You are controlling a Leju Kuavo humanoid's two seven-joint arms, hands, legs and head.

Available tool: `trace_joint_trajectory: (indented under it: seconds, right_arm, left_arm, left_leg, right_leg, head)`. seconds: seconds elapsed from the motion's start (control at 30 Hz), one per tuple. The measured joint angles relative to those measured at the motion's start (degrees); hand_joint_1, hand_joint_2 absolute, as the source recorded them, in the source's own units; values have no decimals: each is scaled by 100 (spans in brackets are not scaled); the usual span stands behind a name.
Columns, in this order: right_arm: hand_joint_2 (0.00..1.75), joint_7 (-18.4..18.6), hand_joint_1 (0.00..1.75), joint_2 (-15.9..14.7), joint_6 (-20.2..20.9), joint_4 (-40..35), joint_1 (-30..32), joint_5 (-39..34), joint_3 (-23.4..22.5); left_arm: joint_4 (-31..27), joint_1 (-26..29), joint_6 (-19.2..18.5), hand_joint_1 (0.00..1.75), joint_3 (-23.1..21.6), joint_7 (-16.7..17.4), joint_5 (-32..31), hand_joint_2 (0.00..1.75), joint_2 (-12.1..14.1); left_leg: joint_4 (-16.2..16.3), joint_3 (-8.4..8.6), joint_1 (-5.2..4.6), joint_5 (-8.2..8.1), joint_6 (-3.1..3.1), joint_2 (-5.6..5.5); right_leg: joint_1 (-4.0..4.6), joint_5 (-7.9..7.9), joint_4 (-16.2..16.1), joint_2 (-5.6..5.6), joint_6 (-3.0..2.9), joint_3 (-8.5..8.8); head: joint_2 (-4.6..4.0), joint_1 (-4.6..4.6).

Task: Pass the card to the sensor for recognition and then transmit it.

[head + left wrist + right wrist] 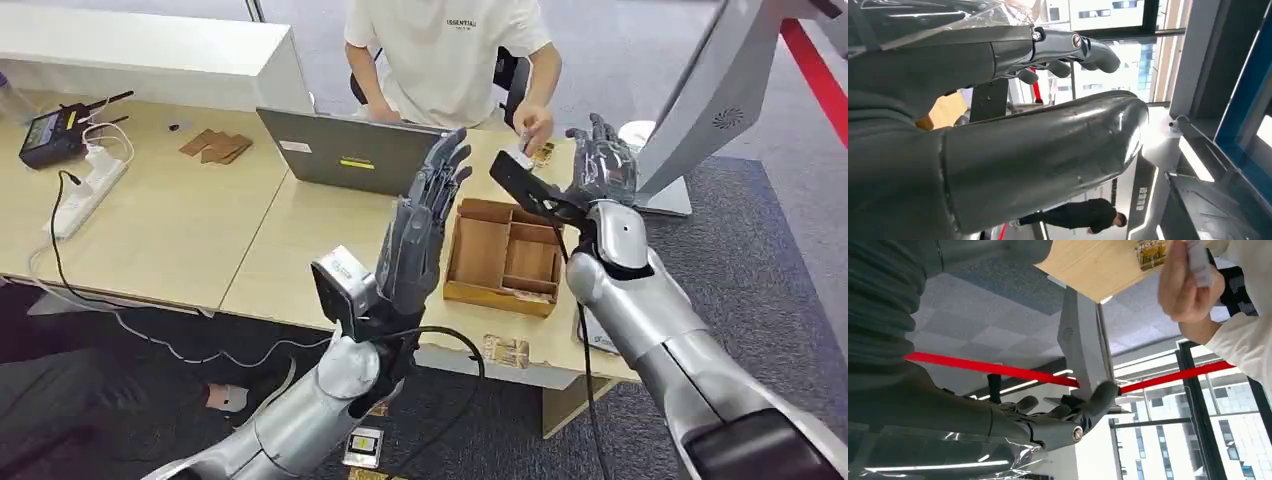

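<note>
- Left hand [425, 225]: raised over the near part of the light wooden table [180, 220], dark grey fingers straight and spread, holding nothing and touching nothing; in the left wrist view the thumb [1048, 150] lies apart from the fingers [1088, 52].
- Right hand [603, 165]: raised beyond the compartmented brown wooden tray [505, 255], fingers extended upward and apart, empty; the right wrist view shows the fingers [1095, 402] parted around nothing.
- Small white card [519, 155]: pinched in a person's hand [534, 124], just beside the right hand; contact with the robot's fingers cannot be determined. In the right wrist view the card [1198, 262] sits in that person's hand [1188, 287].
- Table: carries a grey open laptop [345, 150], a white power strip [88, 190] with black cable, a black device with antennas [55, 130], and the tray.
- Room: grey carpet tiles [770, 270], a red barrier belt [815, 65], and a silver angled stand [715, 95] beside the table.
</note>
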Motion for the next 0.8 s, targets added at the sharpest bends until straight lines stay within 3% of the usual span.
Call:
trace_joint_trajectory:
  seconds: [0.17, 0.37, 0.53, 0.8]
  right_arm:
    - [175, -96, 0, 2, -129, 52, -17, -204, 31]
    - [175, -586, 0, 26, -575, -116, 40, -1039, 13]
    - [175, -579, 0, -2, -636, -932, 516, -1538, 9]
    - [175, -536, 0, -227, -459, -2265, 1549, -1742, 33]
  left_arm:
    - [13, 2, 0, 0, -13, 35, -61, 0, 2]
    - [26, 24, 254, 0, -15, 208, -212, 0, 28]
    - [-70, 110, 476, 0, -7, 454, -400, 0, 138]
    - [-304, 189, 638, 0, 112, 706, -636, 0, 313]
  left_leg:
    - [0, 1, 0, 3, -1, 0]
    - [0, 1, 0, 2, -1, 0]
    - [0, 1, 2, 1, -1, 1]
    - [-1, 2, 4, 1, -1, 0]
  right_leg:
    - [0, 2, 0, 0, 2, 2]
    - [0, 2, 0, 0, 2, 3]
    - [3, -1, 0, -1, 0, 1]
    - [4, -2, 0, 0, -3, 2]
  head:
    - [0, 0]
    - [0, 0]
    - [0, -2]
    - [0, 0]
